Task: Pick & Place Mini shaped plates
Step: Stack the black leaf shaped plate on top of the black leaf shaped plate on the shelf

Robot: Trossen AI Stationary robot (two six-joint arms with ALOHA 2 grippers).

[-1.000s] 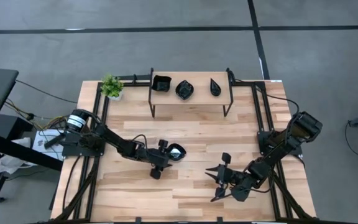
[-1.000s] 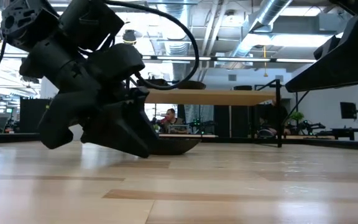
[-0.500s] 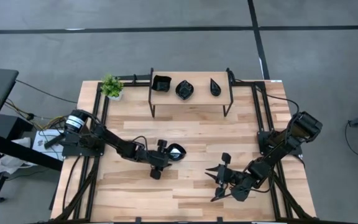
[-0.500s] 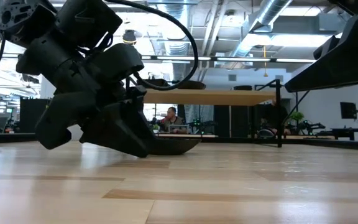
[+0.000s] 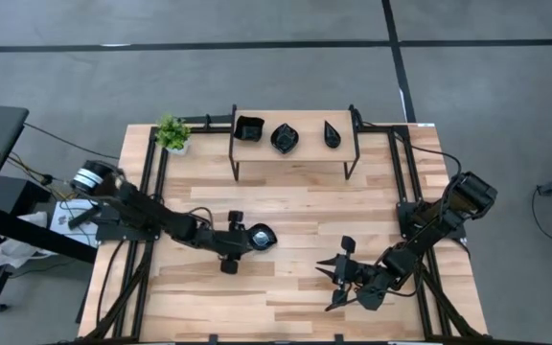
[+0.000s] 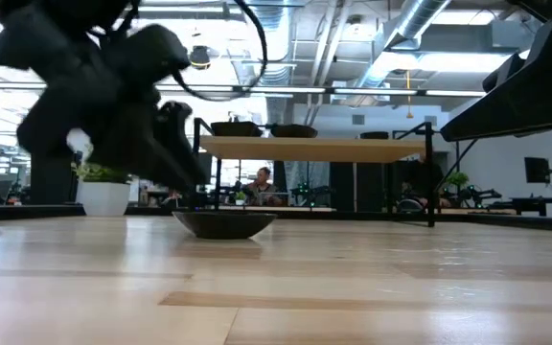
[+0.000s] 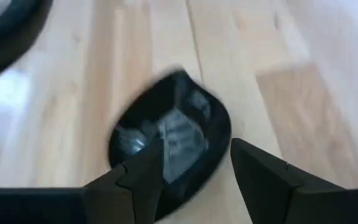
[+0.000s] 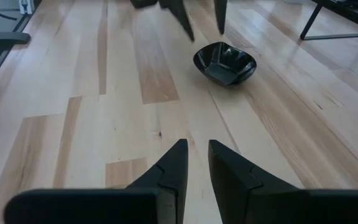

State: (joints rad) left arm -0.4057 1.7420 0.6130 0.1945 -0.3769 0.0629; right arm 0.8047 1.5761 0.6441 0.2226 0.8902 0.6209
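Note:
One glossy black mini plate [image 5: 262, 237] [image 6: 223, 223] sits on its base on the wooden table, left of centre; the left wrist view shows it as plate [image 7: 185, 118]. My left gripper [image 5: 244, 239] [image 7: 194, 162] is open just left of it and raised, its fingers clear of the rim. Three more black plates [image 5: 248, 127] [image 5: 284, 138] [image 5: 332, 134] stand on a small raised shelf [image 5: 295, 155] at the far edge. My right gripper [image 5: 331, 283] [image 8: 197, 152] waits well above the table's near right part, with a narrow gap between its fingers.
A small green potted plant [image 5: 172, 132] stands at the far left corner beside the shelf. The shelf's black legs [image 5: 235, 163] come down onto the table. Black frame rails [image 5: 151, 192] run along both sides. Bare wood [image 5: 300, 206] lies between shelf and grippers.
My left gripper has drawn back from over the plate toward the table's left edge and risen a little. The plate, earlier partly covered by the gripper, now sits uncovered on the table, slightly farther left than before. The right arm has kept still.

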